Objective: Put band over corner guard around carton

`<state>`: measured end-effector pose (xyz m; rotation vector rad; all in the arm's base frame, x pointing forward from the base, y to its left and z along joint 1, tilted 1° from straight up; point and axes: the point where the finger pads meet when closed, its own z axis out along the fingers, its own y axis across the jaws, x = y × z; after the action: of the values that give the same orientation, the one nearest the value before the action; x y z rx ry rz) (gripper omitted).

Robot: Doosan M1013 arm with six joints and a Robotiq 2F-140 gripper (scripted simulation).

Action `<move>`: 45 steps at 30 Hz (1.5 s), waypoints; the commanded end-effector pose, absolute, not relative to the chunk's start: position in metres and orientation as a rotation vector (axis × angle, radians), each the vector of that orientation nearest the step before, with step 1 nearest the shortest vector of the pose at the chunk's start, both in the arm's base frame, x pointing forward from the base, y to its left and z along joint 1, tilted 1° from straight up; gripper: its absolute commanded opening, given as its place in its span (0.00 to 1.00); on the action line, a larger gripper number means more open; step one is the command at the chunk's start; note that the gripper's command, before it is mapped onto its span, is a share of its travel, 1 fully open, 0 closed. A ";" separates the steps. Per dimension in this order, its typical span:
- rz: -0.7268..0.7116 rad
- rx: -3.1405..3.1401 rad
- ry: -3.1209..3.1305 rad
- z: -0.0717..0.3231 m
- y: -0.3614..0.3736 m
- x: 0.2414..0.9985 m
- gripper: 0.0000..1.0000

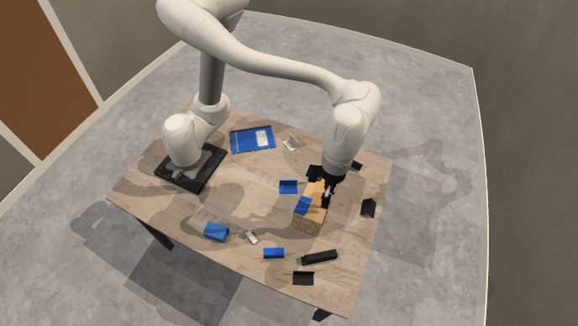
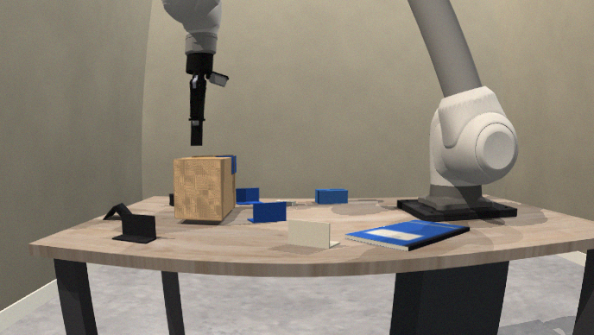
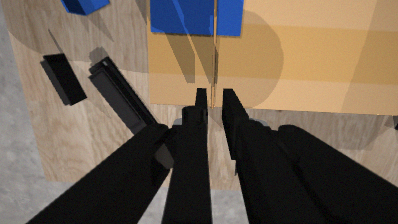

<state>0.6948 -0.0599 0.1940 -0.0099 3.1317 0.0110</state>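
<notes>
The tan carton (image 1: 314,206) stands on the wooden table, and in the side view (image 2: 203,187) it looks level. A blue corner guard (image 1: 303,205) sits on its upper edge, and it also shows in the side view (image 2: 229,163) and the wrist view (image 3: 195,17). A thin tan band (image 3: 215,50) runs over the guard and across the carton top (image 3: 300,55). My gripper (image 2: 196,140) (image 1: 327,197) hangs a short way above the carton top, pointing down, with its fingers nearly together and nothing between them. It is over the carton's edge.
Loose blue guards (image 1: 288,186) (image 1: 216,231) (image 1: 273,252) and black guards (image 1: 368,207) (image 1: 318,256) (image 1: 303,277) lie around the carton. A white guard (image 2: 309,233) and a blue notebook (image 2: 407,233) lie toward the arm's base (image 1: 191,165).
</notes>
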 end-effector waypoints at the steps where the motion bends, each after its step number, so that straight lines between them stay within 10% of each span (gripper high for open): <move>1: 0.011 -0.009 3.130 0.195 -0.060 0.695 0.18; 45: 0.012 -0.009 3.131 0.180 -0.060 0.695 0.18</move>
<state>0.6950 -0.0602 0.1801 -0.0093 3.1318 0.0111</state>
